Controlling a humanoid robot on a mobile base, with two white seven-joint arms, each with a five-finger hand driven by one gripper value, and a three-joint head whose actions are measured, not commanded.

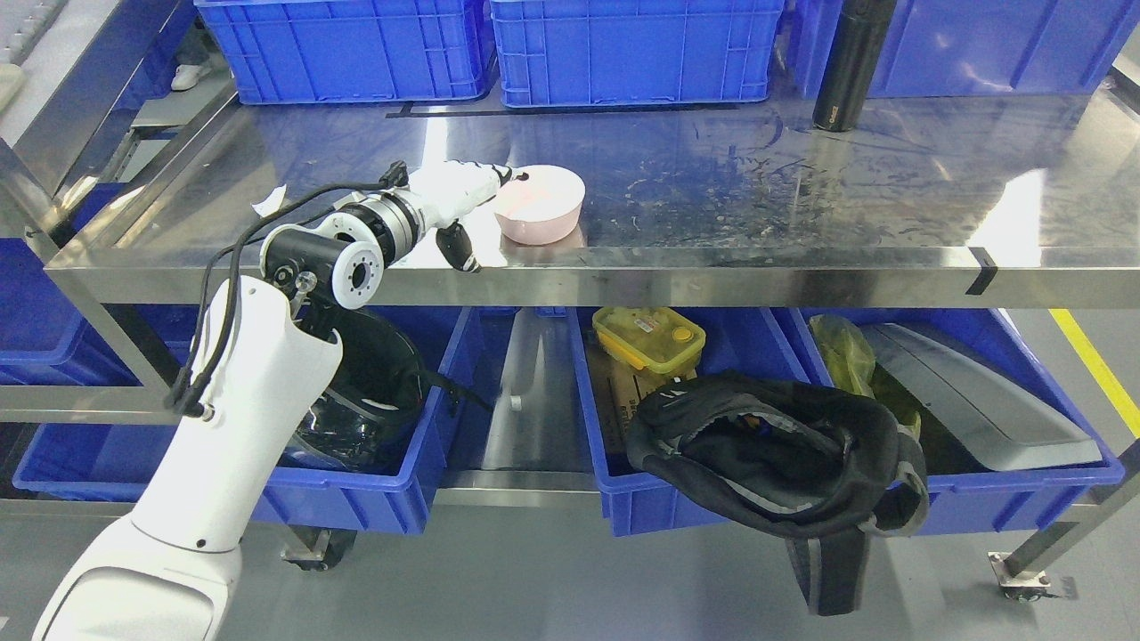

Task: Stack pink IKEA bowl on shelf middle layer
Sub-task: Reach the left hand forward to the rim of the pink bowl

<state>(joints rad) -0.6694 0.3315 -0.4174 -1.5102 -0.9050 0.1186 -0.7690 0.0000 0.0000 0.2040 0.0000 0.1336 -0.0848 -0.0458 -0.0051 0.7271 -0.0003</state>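
Note:
A pink bowl (541, 206) sits upright on the steel shelf (757, 178), near its front edge and left of the middle. My left hand (485, 214) reaches in from the lower left and meets the bowl's left side. Its white fingers (481, 182) lie stretched over the bowl's left rim. The black thumb (459, 249) points down in front of the shelf edge, a small gap away from the bowl's wall. Nothing is clamped between thumb and fingers. Whether the bowl is single or a stack I cannot tell.
Blue crates (623, 44) line the back of the shelf, with a black bottle (850, 62) at the back right. A white paper scrap (267, 200) lies at the left. The crates below hold a yellow lunch box (648, 338), a black bag (775, 454) and a dark helmet (365, 392).

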